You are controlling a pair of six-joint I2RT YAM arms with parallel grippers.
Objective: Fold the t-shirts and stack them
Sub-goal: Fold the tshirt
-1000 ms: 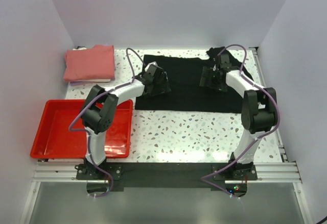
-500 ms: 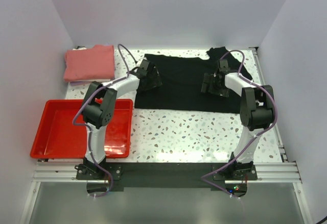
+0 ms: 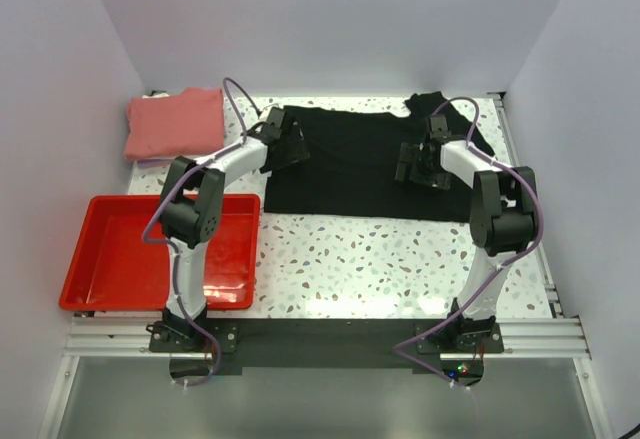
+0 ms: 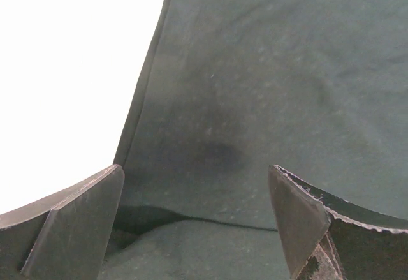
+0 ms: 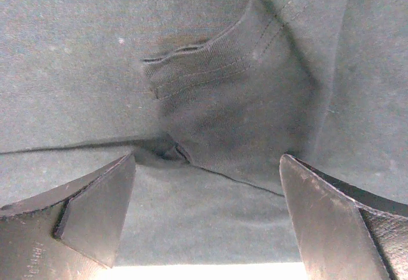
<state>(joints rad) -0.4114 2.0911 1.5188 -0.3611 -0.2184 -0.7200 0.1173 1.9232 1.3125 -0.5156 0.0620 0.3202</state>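
The plain black short-sleeved cloth t-shirt (image 3: 350, 169) lies spread flat at the far middle of the speckled tabletop (image 3: 380, 254). The left claw (image 3: 288, 145) is over its left edge and the right claw (image 3: 412, 164) over a stitched fold, both with fingers apart and gripping nothing. The salmon-pink folded cloth shirt (image 3: 175, 124) rests in the far-left corner.

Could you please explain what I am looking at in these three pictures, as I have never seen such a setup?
This is a robot: a left arm and a right arm bolted at the near edge of a table, each ending in a two-finger gripper. The wide picture looks down from above; the other two come from cameras on the wrists. On the table lie a black t-shirt spread flat, a folded pink t-shirt and a red tray. The left gripper and right gripper are over the black t-shirt, both open, holding nothing.
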